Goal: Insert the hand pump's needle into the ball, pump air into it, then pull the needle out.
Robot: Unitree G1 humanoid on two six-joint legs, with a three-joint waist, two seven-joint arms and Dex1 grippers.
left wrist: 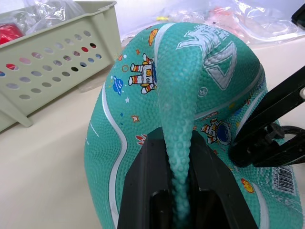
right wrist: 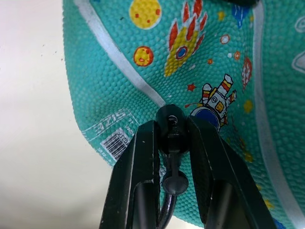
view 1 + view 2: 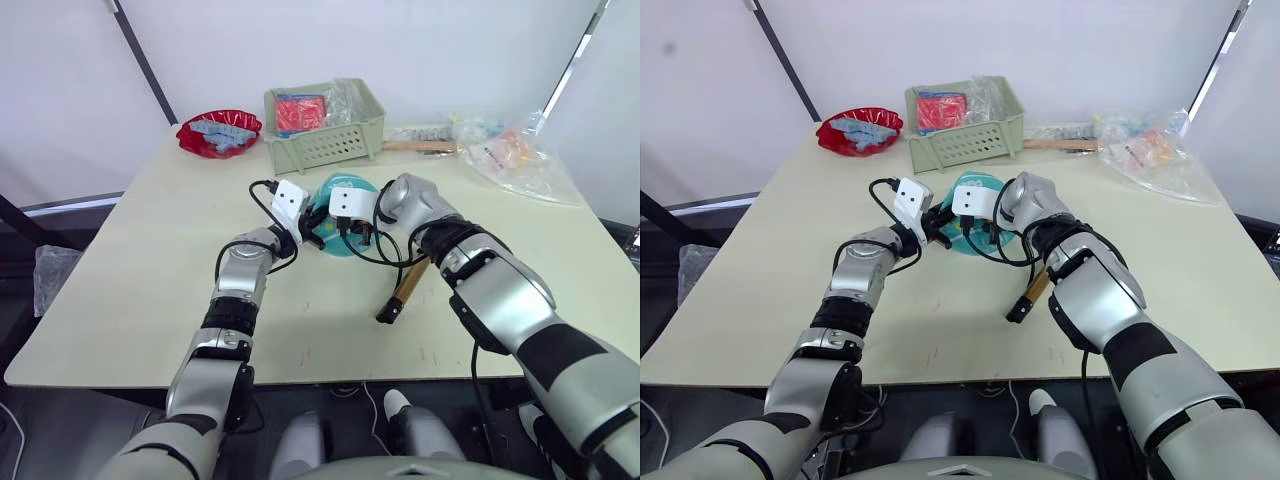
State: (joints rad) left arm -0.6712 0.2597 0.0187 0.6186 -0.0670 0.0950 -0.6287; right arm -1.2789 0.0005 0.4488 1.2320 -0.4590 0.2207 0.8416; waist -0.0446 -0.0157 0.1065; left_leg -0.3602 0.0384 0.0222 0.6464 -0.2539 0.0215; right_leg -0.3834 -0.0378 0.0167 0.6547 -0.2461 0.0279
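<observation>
Silver-black arms, looping black cables

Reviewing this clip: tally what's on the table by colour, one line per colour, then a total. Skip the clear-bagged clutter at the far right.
Teal: 1, the ball
Gold-bronze: 1, the hand pump
Red: 1, the bowl
Pale green: 1, the basket
Total: 4
The left end effector pinches a fold of the ball; the right end effector grips the needle fitting at the ball.

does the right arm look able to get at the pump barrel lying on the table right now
Probably not right away: the right claw is shut on the needle fitting against the ball. The hand pump lies partly under that forearm, but it seems reachable after letting go.
</observation>
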